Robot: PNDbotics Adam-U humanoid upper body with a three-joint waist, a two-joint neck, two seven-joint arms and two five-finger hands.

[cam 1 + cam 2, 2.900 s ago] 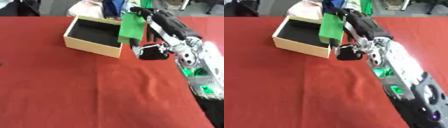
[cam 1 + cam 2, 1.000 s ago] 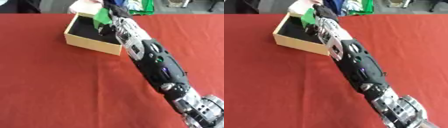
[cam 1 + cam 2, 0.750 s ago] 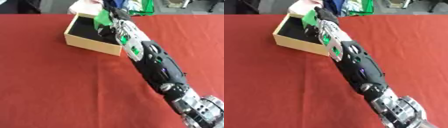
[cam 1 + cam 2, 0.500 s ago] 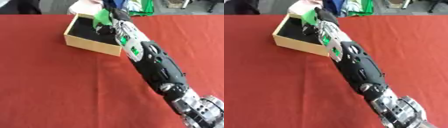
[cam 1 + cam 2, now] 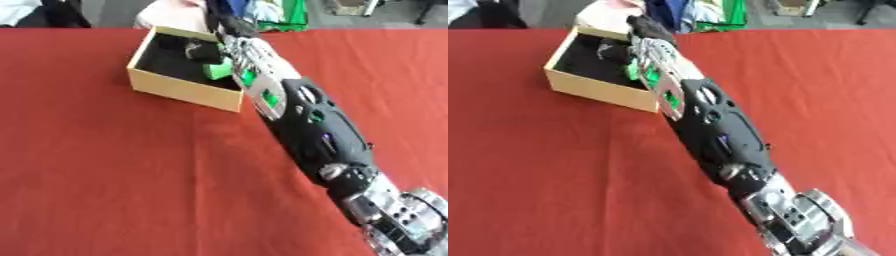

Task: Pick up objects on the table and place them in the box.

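- Tabletop (image 5: 105, 175) draped in one red cloth carries a single open box of pale yellow cardboard with a dark interior (image 5: 175, 87), set near the far edge and turned slightly askew.
- One robot arm, black with silver joints and small green lights (image 5: 306, 120), stretches from the lower right corner diagonally up to the box; it is the robot's right arm.
- Right hand (image 5: 203, 50) hangs inside the box opening, over its dark floor; whether its fingers are spread or curled cannot be told, as they merge with the black interior.
- One bright green object (image 5: 219, 70), block-like in look, shows in the box just below the hand, against the near right wall; whether the hand touches it cannot be told.
- Apart from the box, no loose object shows on the red cloth in either eye view.
- Beyond the tabletop's far edge lies a heap of cloth in pink, blue and green (image 5: 684, 12), its items too mixed to count.
- Left hand appears in neither view.
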